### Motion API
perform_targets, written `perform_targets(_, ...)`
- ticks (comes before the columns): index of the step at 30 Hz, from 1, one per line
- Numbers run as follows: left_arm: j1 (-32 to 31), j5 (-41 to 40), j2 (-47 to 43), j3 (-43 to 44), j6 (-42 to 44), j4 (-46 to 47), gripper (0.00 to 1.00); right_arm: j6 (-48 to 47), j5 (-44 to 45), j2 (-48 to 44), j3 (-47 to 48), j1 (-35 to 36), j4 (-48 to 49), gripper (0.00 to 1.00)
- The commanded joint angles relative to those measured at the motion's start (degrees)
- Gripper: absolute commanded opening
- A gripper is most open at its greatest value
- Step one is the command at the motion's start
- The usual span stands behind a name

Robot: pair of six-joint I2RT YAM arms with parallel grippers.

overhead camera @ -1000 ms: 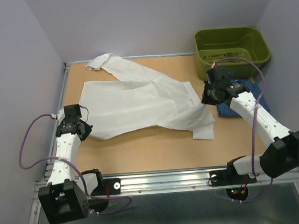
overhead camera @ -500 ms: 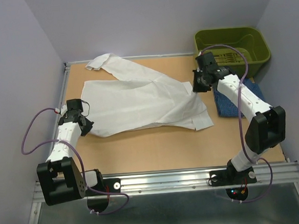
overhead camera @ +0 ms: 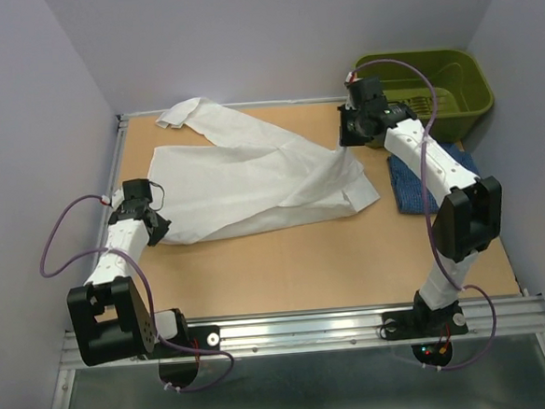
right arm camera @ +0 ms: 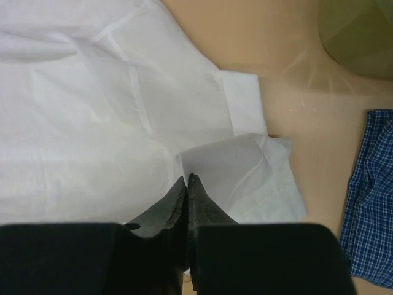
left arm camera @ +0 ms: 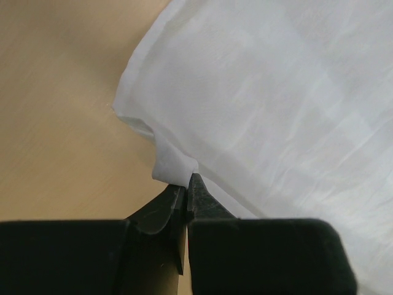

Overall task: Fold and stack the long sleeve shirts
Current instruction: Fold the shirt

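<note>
while the white shirt (overhead camera: 243, 183) is clamped by the left claw (left arm camera: 188, 182) and right claw (right arm camera: 186, 180), its thin edge could be pulled free if overstretched.

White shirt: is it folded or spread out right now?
Spread, not folded: the white shirt lies open across the table, one sleeve reaching the far left corner. The left pincer and right pincer each pinch an edge.
</note>
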Motion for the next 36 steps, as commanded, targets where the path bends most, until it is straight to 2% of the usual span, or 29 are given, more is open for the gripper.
perform_targets(1,0.2,-1.9,1.2,0.8,0.1,1.8,0.13,-2.6,-1.0,3.1,3.9,1.7,4.3,0.12)
perform_targets(8,0.4,-2.7,5.3,2.6,-1.3,3.1,0.14,-3.7,-0.2,7.9,7.2,2.5,6.2,0.15)
perform_targets(12,0.3,-3.1,7.3,4.5,-2.0,3.0,0.21,-4.2,2.0,7.7,8.5,2.5,6.2,0.22)
perform_targets(14,0.3,-3.3,8.1,6.0,-2.2,2.7,0.27,-4.5,2.7,6.9,7.4,2.5,6.2,0.36)
perform_targets(15,0.4,-3.7,9.0,6.5,-2.5,2.5,0.31,-4.8,2.8,5.6,6.8,2.5,6.2,0.48)
perform_targets(17,0.4,-4.2,9.9,8.4,-2.7,2.1,0.34,-4.8,3.8,4.0,4.1,2.5,6.3,0.55)
perform_targets(18,0.6,-4.3,10.8,9.2,-2.7,2.0,0.39,-4.8,4.1,3.2,3.1,2.5,6.3,0.60)
perform_targets(20,0.9,-4.1,11.9,10.8,-2.5,1.5,0.43,-4.9,4.8,0.1,0.4,2.5,6.6,0.71)
perform_targets(22,1.3,-4.1,12.9,13.4,-2.2,1.1,0.48,-4.8,4.6,-2.3,-3.7,2.7,7.0,0.77)
perform_targets(23,1.5,-4.2,13.2,14.9,-2.0,1.0,0.50,-4.5,2.8,-4.4,-5.0,2.8,7.1,0.78)
perform_targets(24,1.7,-4.6,13.6,15.7,-1.8,0.7,0.61,-4.2,1.6,-5.7,-8.3,3.1,7.6,0.79)
perform_targets(27,2.6,-4.9,14.1,18.4,-1.6,-0.2,0.68,-2.6,-3.2,-10.4,-13.9,3.8,9.0,0.80)
perform_targets(28,2.8,-4.7,13.8,18.7,-1.5,-0.7,0.75,-1.7,-4.0,-11.6,-17.7,4.1,10.4,0.80)
perform_targets(31,2.9,-2.3,11.6,17.4,-1.5,-0.7,0.79,-0.2,-8.4,-16.0,-25.0,4.5,13.4,0.80)
perform_targets(36,1.9,5.2,5.5,9.5,-3.0,1.7,0.77,1.1,-10.1,-20.3,-33.0,4.5,17.2,0.80)
